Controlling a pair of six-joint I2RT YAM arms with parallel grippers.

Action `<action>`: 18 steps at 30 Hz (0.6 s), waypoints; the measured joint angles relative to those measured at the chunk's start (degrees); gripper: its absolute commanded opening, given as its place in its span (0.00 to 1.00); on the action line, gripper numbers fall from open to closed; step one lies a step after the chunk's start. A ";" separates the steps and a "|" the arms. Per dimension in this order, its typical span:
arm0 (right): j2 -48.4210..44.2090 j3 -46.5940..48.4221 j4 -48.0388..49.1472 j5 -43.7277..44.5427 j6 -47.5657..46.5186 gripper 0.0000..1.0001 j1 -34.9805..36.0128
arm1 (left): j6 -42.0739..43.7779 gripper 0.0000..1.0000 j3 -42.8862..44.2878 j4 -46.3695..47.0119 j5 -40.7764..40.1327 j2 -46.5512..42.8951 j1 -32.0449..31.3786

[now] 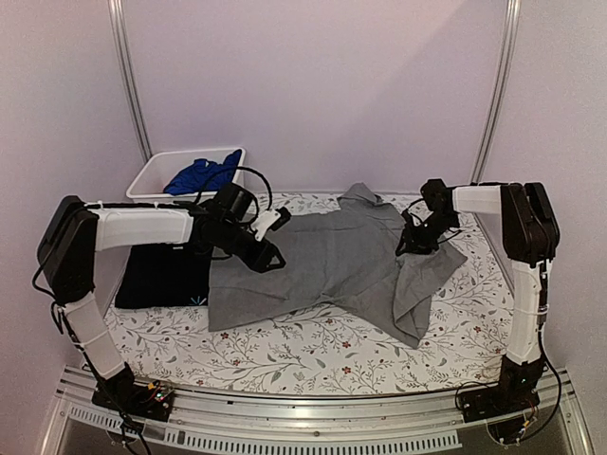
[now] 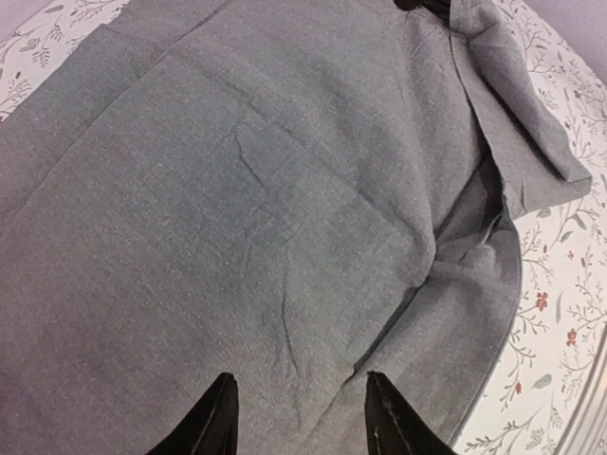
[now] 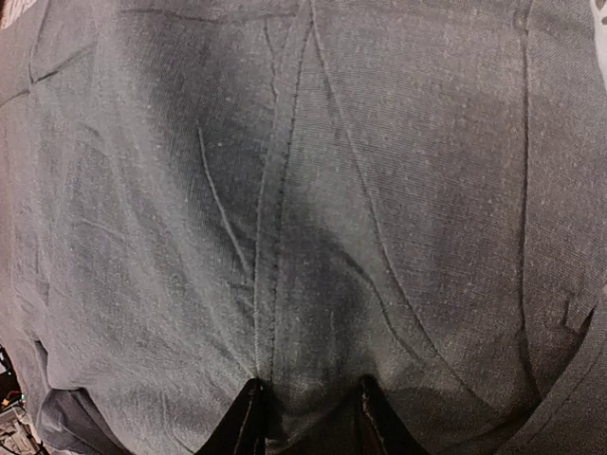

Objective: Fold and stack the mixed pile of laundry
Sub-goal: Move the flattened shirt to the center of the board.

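The grey collared shirt (image 1: 322,261) lies spread across the middle of the table, its right sleeve folded over toward the front. My left gripper (image 1: 270,258) hovers over the shirt's left part, open, and only flat grey cloth (image 2: 285,190) shows between its fingertips (image 2: 299,389). My right gripper (image 1: 410,245) presses down on the shirt by the right sleeve. Its jaws are partly open with a ridge of grey cloth (image 3: 379,190) and a stitched seam lying between them (image 3: 305,389). A black T-shirt (image 1: 161,275) lies folded at the left. A bright blue garment (image 1: 202,175) sits in the bin.
The white plastic bin (image 1: 152,175) stands at the back left corner. A floral sheet (image 1: 313,351) covers the table, bare along the front. Metal frame posts rise at the back, and walls close in on both sides.
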 measured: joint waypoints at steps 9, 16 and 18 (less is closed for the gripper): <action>5.18 10.47 -6.21 5.84 -2.54 0.33 -8.20 | 1.90 0.47 1.79 0.13 0.72 2.97 -4.28; 9.49 23.52 -9.84 4.59 -5.14 0.64 -12.59 | 2.05 0.47 8.11 -0.39 -1.01 11.43 -6.64; 5.35 20.28 -8.63 2.99 -4.61 0.72 -12.31 | 1.81 0.47 8.74 -0.42 -1.88 13.16 -6.62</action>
